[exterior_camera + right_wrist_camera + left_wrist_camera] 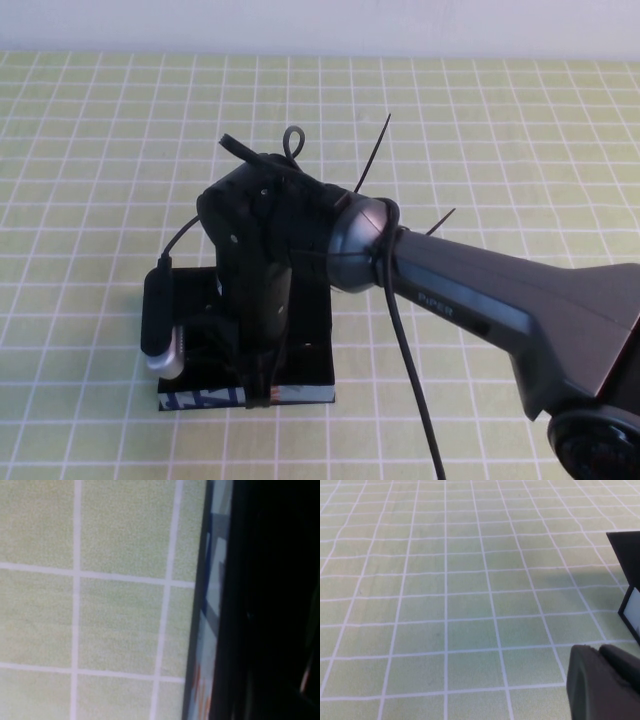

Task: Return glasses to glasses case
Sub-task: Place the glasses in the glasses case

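Right gripper [255, 385] hangs low over our glasses case [310, 392] near the table's front edge, seemingly to seat the glasses, jaw state hidden; left gripper [602, 682] is parked beside, jaws shut.

The one word that can be read is "PiPER", in small light letters on the dark forearm shell of the right arm [470, 310] in the high view, up the arm from the right gripper [262, 385], which hangs low over the glasses case [305, 340]. Just beneath that gripper, the case's front edge [205, 398] carries blue and white print, and the right wrist view shows the same band [210, 625] with blue, white and orange marks, but no letters or numbers can be made out there. The left gripper [605, 682], low over the checked tablecloth [445, 605], bears no writing.
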Robot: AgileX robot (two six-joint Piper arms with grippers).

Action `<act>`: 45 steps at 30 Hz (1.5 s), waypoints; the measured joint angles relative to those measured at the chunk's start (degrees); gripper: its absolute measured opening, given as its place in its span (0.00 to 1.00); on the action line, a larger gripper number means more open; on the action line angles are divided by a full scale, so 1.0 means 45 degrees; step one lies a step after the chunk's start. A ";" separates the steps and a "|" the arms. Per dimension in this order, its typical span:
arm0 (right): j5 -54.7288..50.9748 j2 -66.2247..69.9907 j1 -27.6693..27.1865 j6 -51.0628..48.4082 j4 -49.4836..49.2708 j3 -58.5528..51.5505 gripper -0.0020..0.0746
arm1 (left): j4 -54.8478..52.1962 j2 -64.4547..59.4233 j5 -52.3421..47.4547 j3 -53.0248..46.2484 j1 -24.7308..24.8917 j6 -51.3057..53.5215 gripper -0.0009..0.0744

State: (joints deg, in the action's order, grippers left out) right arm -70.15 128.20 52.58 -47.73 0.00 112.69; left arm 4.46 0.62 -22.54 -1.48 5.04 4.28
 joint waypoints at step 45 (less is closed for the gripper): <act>-0.0171 -0.3326 -0.3802 0.6243 -0.0533 -0.0190 0.01 | 0.0000 0.0000 0.0000 0.0000 0.0000 0.0000 0.01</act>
State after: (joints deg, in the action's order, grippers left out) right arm -70.92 113.23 35.47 -19.64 -2.40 111.84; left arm 4.46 0.62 -22.54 -1.48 5.04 4.28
